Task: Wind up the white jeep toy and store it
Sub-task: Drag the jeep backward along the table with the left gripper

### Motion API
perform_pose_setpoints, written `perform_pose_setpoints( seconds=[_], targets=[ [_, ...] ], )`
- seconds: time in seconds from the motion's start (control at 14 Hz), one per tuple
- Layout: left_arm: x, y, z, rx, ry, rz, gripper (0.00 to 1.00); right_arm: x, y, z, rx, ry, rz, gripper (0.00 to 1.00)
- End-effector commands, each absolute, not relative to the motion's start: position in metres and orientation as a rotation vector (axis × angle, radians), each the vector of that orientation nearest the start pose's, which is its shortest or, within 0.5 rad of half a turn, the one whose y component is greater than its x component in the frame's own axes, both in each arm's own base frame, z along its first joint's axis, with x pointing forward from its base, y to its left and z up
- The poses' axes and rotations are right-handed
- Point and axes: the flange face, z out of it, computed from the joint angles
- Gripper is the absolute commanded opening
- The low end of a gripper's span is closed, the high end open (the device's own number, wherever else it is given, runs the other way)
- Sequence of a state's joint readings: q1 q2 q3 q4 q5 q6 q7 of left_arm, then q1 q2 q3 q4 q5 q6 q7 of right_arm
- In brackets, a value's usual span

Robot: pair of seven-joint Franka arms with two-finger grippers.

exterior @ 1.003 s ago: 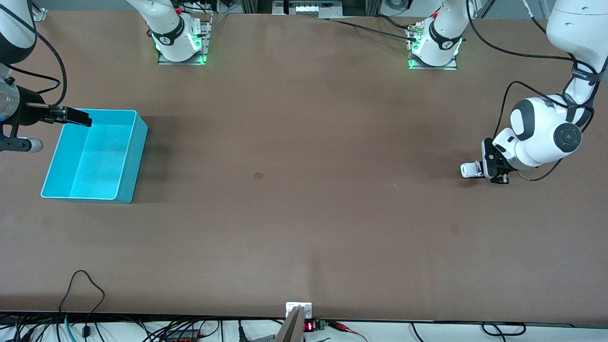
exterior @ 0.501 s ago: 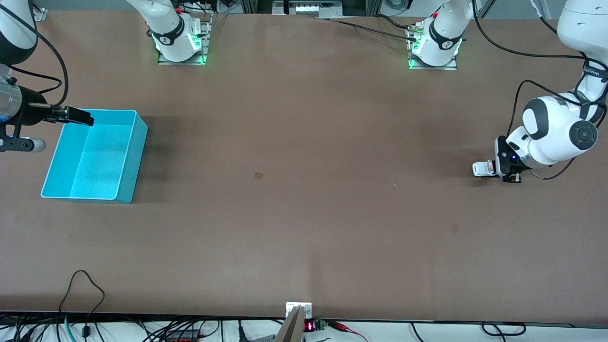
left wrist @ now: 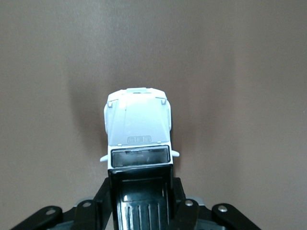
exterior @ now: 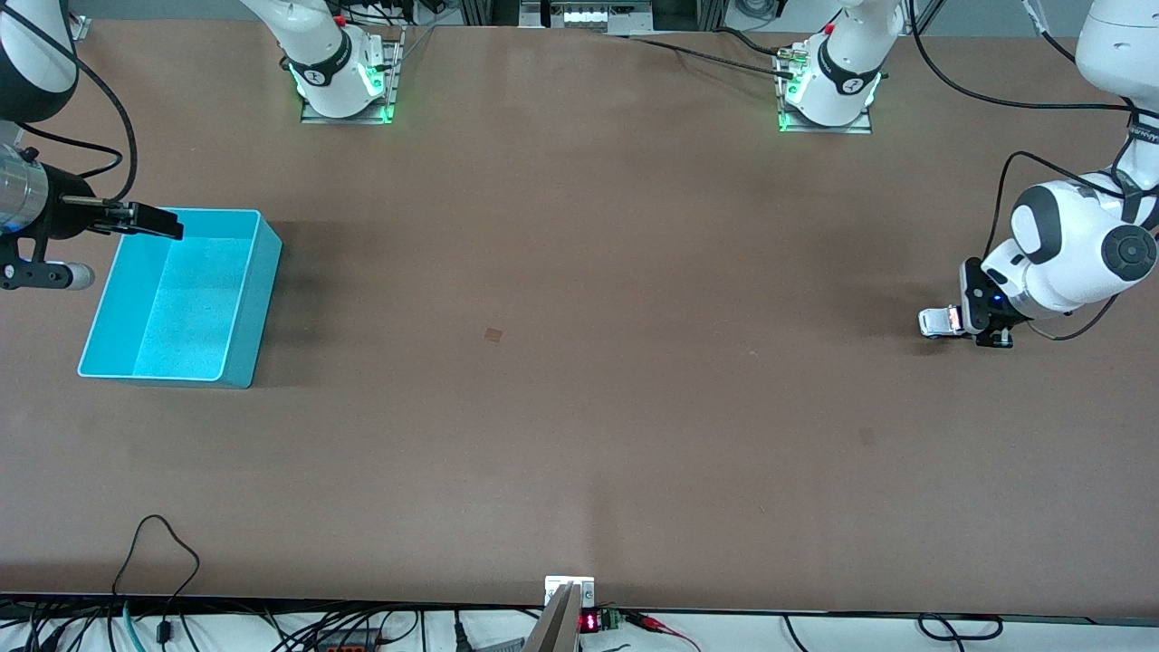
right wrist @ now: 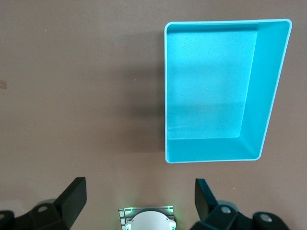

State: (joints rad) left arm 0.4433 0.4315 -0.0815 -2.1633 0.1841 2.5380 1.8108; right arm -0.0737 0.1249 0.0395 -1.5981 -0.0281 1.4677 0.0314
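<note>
Down at the left arm's end of the table, the left gripper [exterior: 967, 319] sits low over the brown table [exterior: 579, 362] with its fingers clamped on the white jeep toy [exterior: 940, 321]. In the front view the little car pokes out of the gripper toward the middle of the table, its white body catching the light just at the fingertips, and it looks to be right down at the tabletop; whether the wheels actually touch the surface cannot be told from here.

The left wrist view gives the close look: the white jeep toy [left wrist: 138, 139] points straight away from the wrist, white hood and windshield out in front and fully clear, while the black roof runs back between the dark fingers [left wrist: 106, 191], one on each side of the rear half. So the grip is on the back of the car, the nose sticking free ahead of the hand.

At the right arm's end, the right gripper [exterior: 149, 222] hangs above the teal bin [exterior: 258, 299], over the bin's edge nearest the robot bases, fingers spread wide and holding nothing. The right wrist view looks straight down past those two parted fingers [right wrist: 72, 196] onto the teal bin [right wrist: 271, 86], with only its own teal floor showing inside.

Car and bin lie well apart, at the two ends of the table.
</note>
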Motion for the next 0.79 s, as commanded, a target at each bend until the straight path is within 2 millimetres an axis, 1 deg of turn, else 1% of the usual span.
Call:
perform_pose_setpoints(
  seconds=[0.0,0.14,0.21,0.29,0.36,0.43,0.5,0.64,0.72],
  targets=[
    [0.518,0.206,0.162,-2.179,2.302,0.152,0.22,0.569,-0.018,0.534,-3.123,0.076,0.417,1.0],
    [0.518,0.207,0.162,-2.177,2.303,0.153,0.23,0.569,-0.015,0.534,-3.117,0.071,0.421,1.0],
    [0.518,0.207,0.162,-2.179,2.302,0.152,0.27,0.569,-0.015,0.534,-3.117,0.071,0.423,1.0],
    [0.518,0.207,0.162,-2.18,2.299,0.152,0.38,0.568,-0.015,0.533,-3.116,0.071,0.428,1.0],
    [0.52,0.208,0.168,-2.195,2.274,0.141,0.81,0.568,-0.015,0.533,-3.116,0.071,0.43,1.0],
    [0.523,0.211,0.178,-2.187,2.26,0.131,1.0,0.568,-0.015,0.533,-3.115,0.071,0.433,1.0],
    [0.526,0.211,0.19,-2.171,2.251,0.121,1.0,0.568,-0.015,0.533,-3.115,0.071,0.433,1.0],
    [0.541,0.191,0.226,-2.098,2.26,0.076,1.0,0.568,-0.015,0.533,-3.115,0.071,0.435,1.0],
    [0.542,0.186,0.239,-2.091,2.271,0.09,1.0,0.568,-0.015,0.533,-3.115,0.071,0.435,1.0]
  ],
)
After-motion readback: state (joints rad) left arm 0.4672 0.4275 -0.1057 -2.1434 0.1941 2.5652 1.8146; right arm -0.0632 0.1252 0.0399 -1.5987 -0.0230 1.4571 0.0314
